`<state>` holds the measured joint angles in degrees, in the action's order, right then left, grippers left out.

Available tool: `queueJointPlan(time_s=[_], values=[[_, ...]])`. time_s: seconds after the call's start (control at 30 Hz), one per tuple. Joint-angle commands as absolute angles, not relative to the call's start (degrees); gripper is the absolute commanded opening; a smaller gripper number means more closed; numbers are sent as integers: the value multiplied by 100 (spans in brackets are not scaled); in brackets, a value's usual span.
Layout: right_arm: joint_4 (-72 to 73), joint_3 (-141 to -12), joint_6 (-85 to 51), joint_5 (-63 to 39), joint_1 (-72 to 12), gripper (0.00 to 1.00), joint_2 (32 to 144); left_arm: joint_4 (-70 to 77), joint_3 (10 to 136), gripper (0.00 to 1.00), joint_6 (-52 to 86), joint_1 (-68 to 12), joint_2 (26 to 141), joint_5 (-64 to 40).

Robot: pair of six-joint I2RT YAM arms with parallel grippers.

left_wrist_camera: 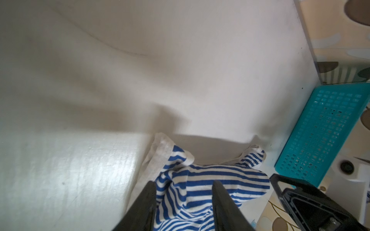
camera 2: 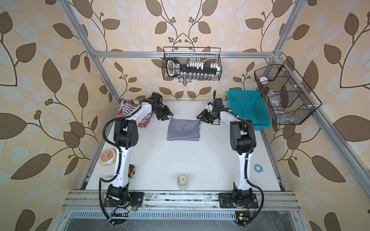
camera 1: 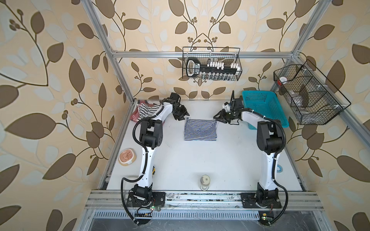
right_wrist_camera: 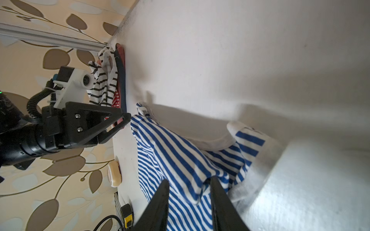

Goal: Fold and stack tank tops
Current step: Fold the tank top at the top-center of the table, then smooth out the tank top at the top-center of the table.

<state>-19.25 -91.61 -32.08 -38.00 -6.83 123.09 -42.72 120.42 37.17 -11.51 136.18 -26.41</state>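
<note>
A folded tank top with fine navy-and-white stripes (camera 1: pixel 200 130) (camera 2: pixel 183 130) lies flat on the white table, towards the back. My left gripper (camera 1: pixel 183 116) (left_wrist_camera: pixel 184 183) hovers at its far left corner. Its jaws stand apart, with the striped cloth (left_wrist_camera: pixel 210 180) below them. My right gripper (camera 1: pixel 217 118) (right_wrist_camera: pixel 189 180) is at the far right corner, jaws also apart over the cloth (right_wrist_camera: pixel 180 160). A white tank top with black stripes (camera 1: pixel 145 112) (right_wrist_camera: pixel 104 84) and a red-and-white one (camera 1: pixel 134 117) lie heaped in the far left corner, partly behind the left arm.
A blue perforated basket (camera 1: pixel 262 108) (left_wrist_camera: pixel 324 128) stands at the back right, close behind the right arm. A bowl (camera 1: pixel 127 157) sits at the left edge, a small jar (camera 1: pixel 204 182) at the front edge, a tape measure (camera 2: pixel 131 171) by the left arm, and a tape roll (camera 2: pixel 258 167) at the right.
</note>
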Motion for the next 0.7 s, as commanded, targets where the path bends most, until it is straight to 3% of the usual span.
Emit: queueJointPlan(time_s=[0.0, 0.1, 0.17, 0.37, 0.67], values=[[-1756, -8801, -3132, -3779, -667, 31, 11724, -4665, 11955, 48, 3266, -1072, 12672, -2265], [-1654, -8465, -3132, -3835, -676, 18, 11472, -4786, 11371, 46, 3107, -1072, 12340, -2227], [-1642, -8325, -3062, -3945, -740, 11, 11416, -4584, 10875, 39, 3105, -1088, 12081, -2381], [-1888, -8489, -2825, -4125, -1060, 1, 11812, -3804, 10053, 17, 3285, -1241, 11866, -3055], [-1808, -9167, -2988, -4279, -1100, 0, 12839, -3173, 10442, 17, 3563, -1362, 12762, -3814]])
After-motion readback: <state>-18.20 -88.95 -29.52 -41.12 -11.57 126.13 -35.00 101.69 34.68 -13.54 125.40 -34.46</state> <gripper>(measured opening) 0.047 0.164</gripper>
